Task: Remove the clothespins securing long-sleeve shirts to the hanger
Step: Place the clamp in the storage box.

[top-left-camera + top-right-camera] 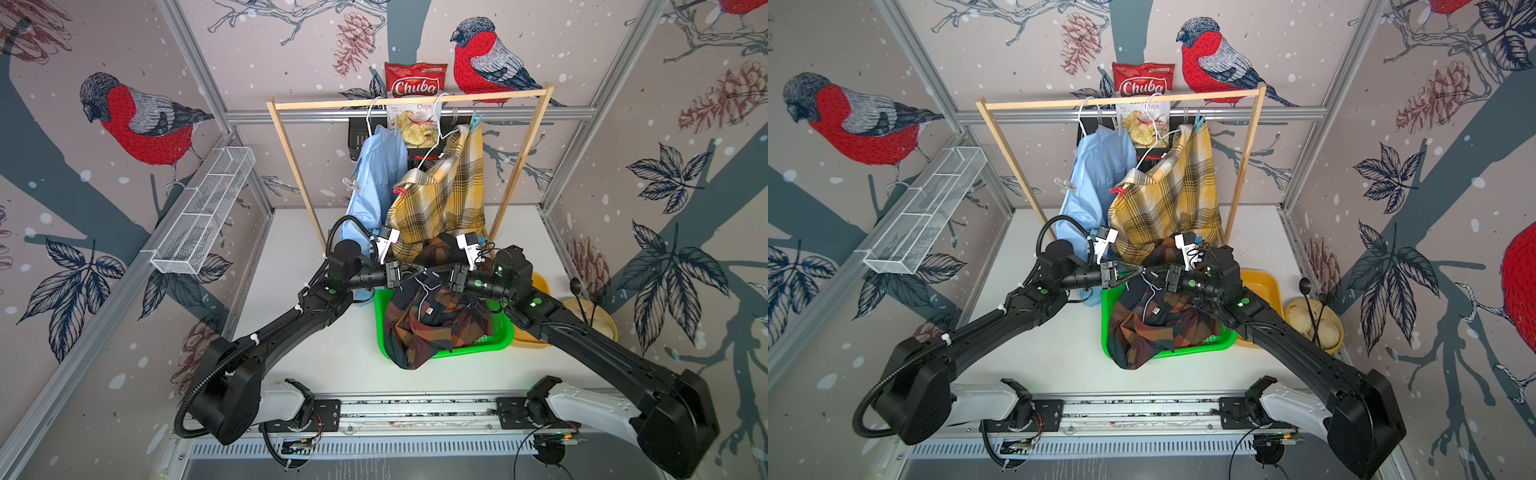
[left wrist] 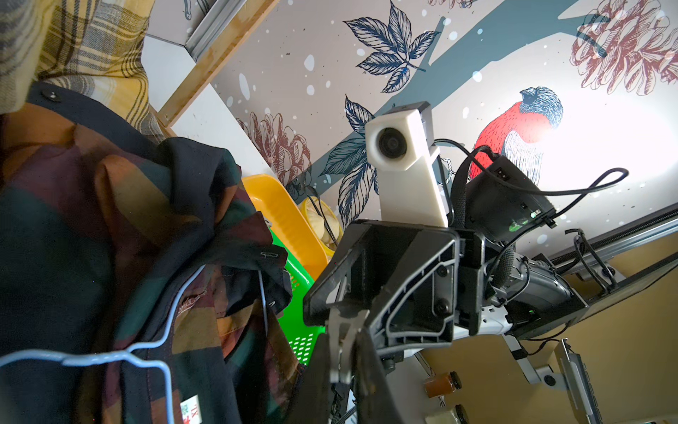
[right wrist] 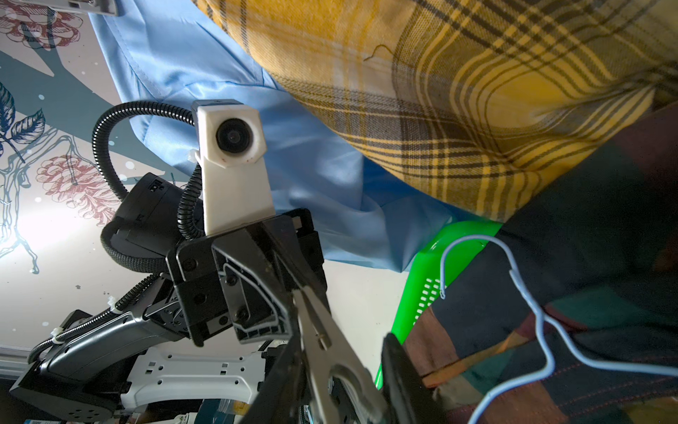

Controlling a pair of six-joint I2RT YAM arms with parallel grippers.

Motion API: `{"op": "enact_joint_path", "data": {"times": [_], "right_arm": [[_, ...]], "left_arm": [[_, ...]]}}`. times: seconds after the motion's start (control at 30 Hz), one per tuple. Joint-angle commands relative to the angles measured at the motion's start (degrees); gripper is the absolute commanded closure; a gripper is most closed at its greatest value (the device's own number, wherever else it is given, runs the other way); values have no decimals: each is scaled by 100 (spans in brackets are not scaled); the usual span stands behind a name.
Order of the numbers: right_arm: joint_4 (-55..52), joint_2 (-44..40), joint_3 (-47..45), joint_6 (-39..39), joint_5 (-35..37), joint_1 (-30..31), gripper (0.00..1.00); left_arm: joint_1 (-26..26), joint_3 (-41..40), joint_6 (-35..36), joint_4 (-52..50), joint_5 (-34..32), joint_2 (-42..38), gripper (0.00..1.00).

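Stretched up and inward from the two bases, with the left arm [image 1: 270, 328] and the right arm [image 1: 582, 332] mirrored. Bent sharply at the elbows, so both short forearms run level and point straight at each other. Met tip to tip in the middle, with the left claw [image 3: 295, 293] pinched tight on the end of a clear clothespin [image 3: 319, 332]. Set partly apart on either side of that same clothespin at the right claw [image 2: 343, 312], contact unclear.

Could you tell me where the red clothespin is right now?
In both top views the red clothespin sits on the yellow plaid shirt's edge, next to the light blue shirt.
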Motion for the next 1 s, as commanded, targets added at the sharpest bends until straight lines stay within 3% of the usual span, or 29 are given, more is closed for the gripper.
{"op": "enact_joint_path", "data": {"times": [0.0, 0.3, 0.73, 0.97], "right_arm": [[606, -24, -6, 120, -300, 14, 69], [570, -6, -60, 105, -198, 5, 83], [320, -82, -90, 19, -64, -178, 87], [-568, -504, -153, -111, 425, -972, 89]], "left_arm": [[14, -23, 13, 190, 6, 30, 88], [81, -64, 76, 100, 11, 54, 73], [215, -78, 155, -34, -10, -72, 38], [339, -79, 572, -547, -195, -350, 31]]}}
